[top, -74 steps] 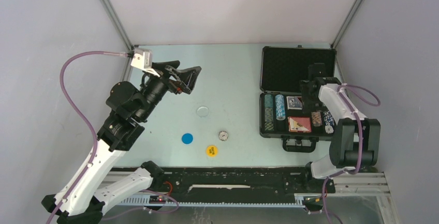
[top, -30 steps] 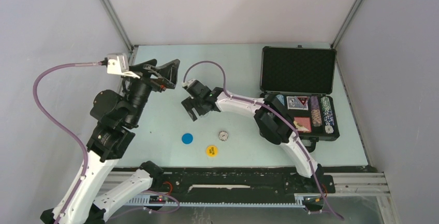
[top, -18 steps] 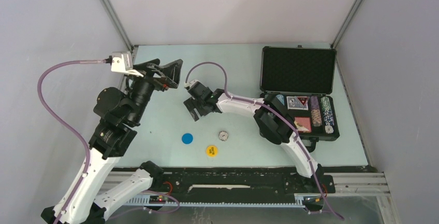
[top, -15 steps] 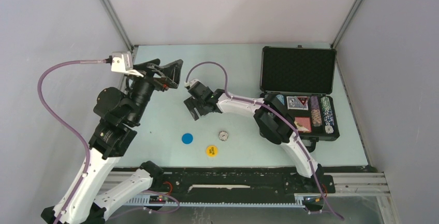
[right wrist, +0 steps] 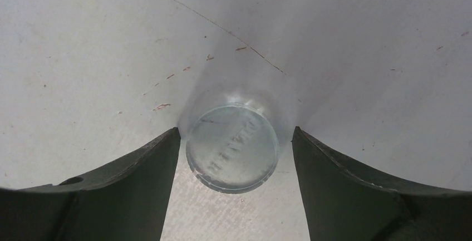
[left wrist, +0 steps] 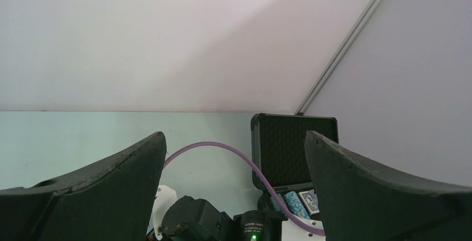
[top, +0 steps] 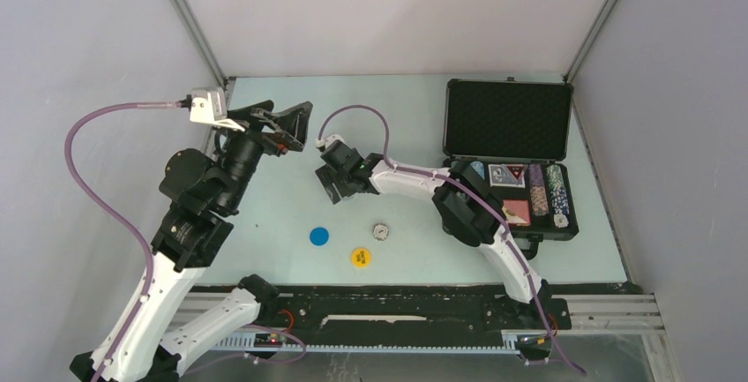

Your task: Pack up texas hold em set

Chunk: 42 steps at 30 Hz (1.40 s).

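The clear disc (right wrist: 232, 149) lay flat on the table (top: 406, 108), directly under the right gripper (right wrist: 235, 135) and between its two fingers. The fingers stood low on either side of its rim, one touching it or just short of touching, the other just beside it with a sliver of table showing. The jaws were open and nothing was clenched yet. That low straddle suited a thin, flat piece that can only be pinched across its edge.

On the base side of the gripper, three more buttons lay apart on the table: a pale button (top: 380, 231) nearest, then a blue button (top: 318, 235) and a yellow button (top: 360, 258). By that showing, several loose pieces were not yet packed.

Well off to the gripper's right, back along its own outstretched arm, the case (top: 507, 122) sat open with its lid swung back. Chips (top: 554, 186) and decks (top: 502, 175) were already in its compartments. It was presumably left open to take the buttons.

On the gripper's other side, the left gripper (left wrist: 235, 136) hung high above the table. Its fingers were spread wide with nothing between them, likely held clear of the reach.
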Motion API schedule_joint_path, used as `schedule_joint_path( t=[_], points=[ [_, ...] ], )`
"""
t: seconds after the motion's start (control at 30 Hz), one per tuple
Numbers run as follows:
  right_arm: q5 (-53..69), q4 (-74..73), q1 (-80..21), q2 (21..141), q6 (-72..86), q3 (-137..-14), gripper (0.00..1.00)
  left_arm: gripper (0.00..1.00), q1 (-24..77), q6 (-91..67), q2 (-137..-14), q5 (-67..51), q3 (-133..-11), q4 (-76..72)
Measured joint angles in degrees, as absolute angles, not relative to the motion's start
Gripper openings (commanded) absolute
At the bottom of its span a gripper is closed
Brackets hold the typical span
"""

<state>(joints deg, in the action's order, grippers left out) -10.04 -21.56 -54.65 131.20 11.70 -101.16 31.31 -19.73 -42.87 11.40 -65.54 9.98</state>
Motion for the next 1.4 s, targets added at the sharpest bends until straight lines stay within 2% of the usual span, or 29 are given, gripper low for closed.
schedule_joint_path(
  t=[0.53,0.8,0.93,1.27,1.4],
  points=[
    [-13.02,-21.19,-55.92,130.80,13.21,-100.42,0.65,1.00,31.31,-20.16,-42.92,10.35,-65.54,9.96],
    [-12.67,-19.84,-54.52,124.88,14.92,-91.79,0.56,1.00,31.31,-20.16,-43.11,10.31,-65.54,9.96],
    [-11.38,-18.76,-52.73,119.26,16.29,-85.58,0.56,1.00,31.33,-20.16,-43.11,10.31,-65.54,9.96],
    [-13.80,-17.93,-45.80,94.43,17.39,-73.36,0.56,1.00,31.38,-20.16,-43.11,10.31,-65.54,9.96],
    [-15.31,-19.51,-39.09,84.12,18.17,-66.96,0.56,1.00,31.48,-20.18,-43.11,10.31,-65.54,9.96]
  ],
)
